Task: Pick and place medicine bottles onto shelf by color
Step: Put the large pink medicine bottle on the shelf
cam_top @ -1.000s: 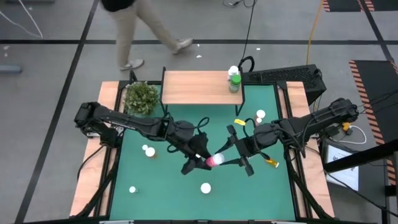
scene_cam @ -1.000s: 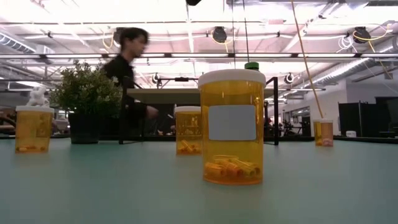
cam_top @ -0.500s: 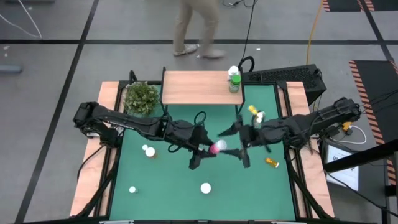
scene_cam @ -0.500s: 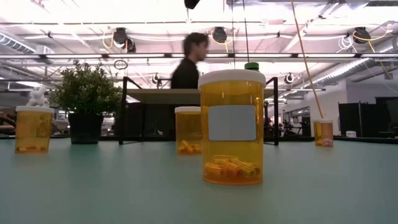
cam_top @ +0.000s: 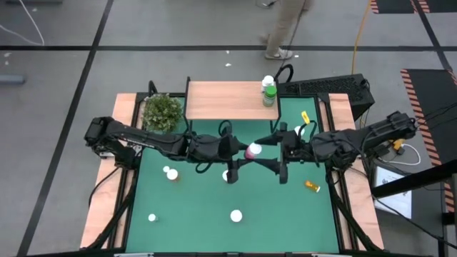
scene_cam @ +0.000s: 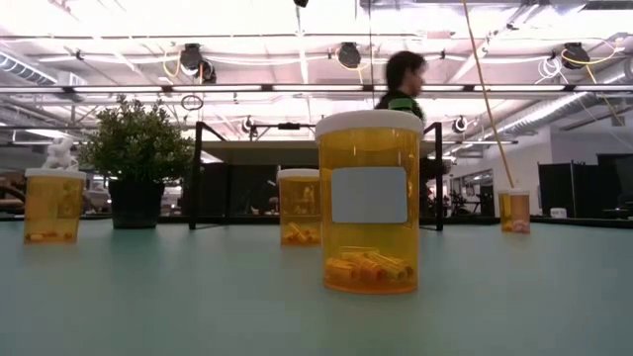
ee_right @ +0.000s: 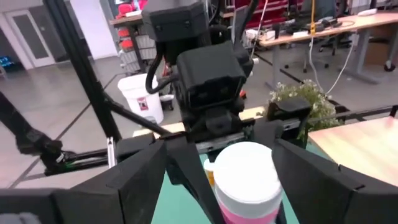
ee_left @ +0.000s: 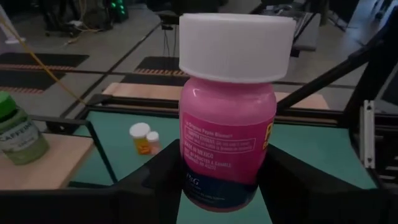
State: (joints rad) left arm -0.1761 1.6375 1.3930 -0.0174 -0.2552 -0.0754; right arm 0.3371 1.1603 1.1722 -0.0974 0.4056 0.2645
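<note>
pink bottle (ee_left: 227, 118), one, gripped by left pincer (cam_top: 239, 158); right pincer (cam_top: 275, 155) wide beside it.

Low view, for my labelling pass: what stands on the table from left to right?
Orange bottle at the left edge → potted plant → far orange bottle → big near orange bottle → small orange bottle at right.

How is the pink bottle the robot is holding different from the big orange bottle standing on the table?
The pink bottle has a solid pink body; the orange bottle is see-through, with capsules at the bottom. The pink bottle is held off the green mat by the left gripper, facing the right gripper, while the orange bottle stands alone on the mat. Both have white caps.
</note>
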